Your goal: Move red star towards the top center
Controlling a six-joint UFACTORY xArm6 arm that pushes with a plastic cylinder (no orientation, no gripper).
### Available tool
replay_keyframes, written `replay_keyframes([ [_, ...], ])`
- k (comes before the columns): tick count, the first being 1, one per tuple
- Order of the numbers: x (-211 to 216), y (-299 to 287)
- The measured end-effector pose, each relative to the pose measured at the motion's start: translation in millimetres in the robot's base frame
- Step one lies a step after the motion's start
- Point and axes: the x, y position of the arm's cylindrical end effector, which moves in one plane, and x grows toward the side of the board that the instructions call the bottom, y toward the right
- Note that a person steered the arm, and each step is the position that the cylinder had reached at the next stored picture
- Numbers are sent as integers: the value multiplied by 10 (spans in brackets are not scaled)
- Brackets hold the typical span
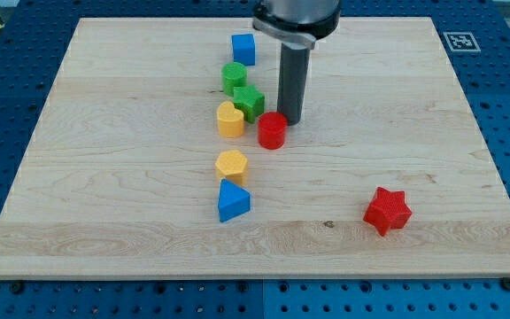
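The red star (387, 211) lies on the wooden board (104, 177) at the view's lower right, apart from the other blocks. My tip (289, 120) stands near the board's upper middle, just right of and above a red cylinder (272, 130), close to or touching it. The tip is far to the upper left of the red star. A green star (249, 102) sits just left of the rod.
A blue cube (243, 49) lies near the top centre. Below it come a green cylinder (234, 77), a yellow heart-like block (230, 119), a yellow hexagon (232, 165) and a blue triangle (233, 201), in a column left of centre.
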Motion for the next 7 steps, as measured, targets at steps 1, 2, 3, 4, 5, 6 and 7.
replay_keyframes([
  [1,276,-55],
  [2,438,-94],
  [3,493,-107],
  [4,285,296],
  [5,241,876],
  [6,456,1486],
  [7,853,2018],
])
